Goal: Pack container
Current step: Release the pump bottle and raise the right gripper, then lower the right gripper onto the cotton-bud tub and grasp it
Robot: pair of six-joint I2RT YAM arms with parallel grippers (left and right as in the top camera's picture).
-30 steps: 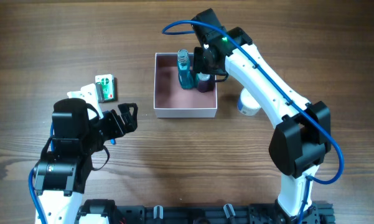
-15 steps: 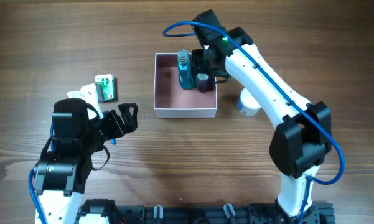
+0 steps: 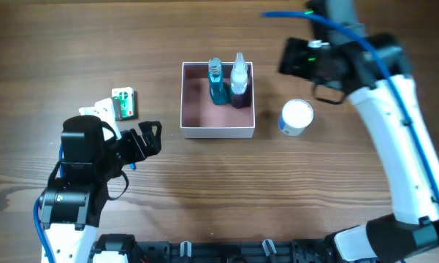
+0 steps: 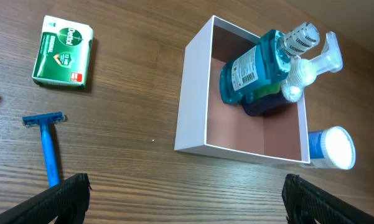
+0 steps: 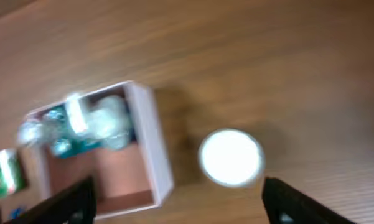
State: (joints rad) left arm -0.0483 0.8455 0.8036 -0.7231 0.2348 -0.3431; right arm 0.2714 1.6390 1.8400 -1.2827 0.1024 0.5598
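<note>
Wood-grain table (image 3: 204, 197) fills the overhead view. The container (image 3: 218, 131) sits mid-table and holds a blue mouthwash bottle (image 3: 216, 82) and a white-capped spray bottle (image 3: 239, 73). A white-lidded tub (image 3: 296, 117) stands just outside its wall. The left gripper (image 3: 150, 137) is well apart from it. Only the left wrist view shows a blue razor (image 4: 46, 146) and "Dettol" on the green soap box (image 4: 62, 59) — fingers spread, empty. The right wrist view is blurred and no label can be read — the right gripper (image 5: 177, 186) is released, grasping nothing.

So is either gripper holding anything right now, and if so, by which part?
Nothing is held. The left gripper and the right gripper are both open, with nothing gripped between their fingers.
</note>
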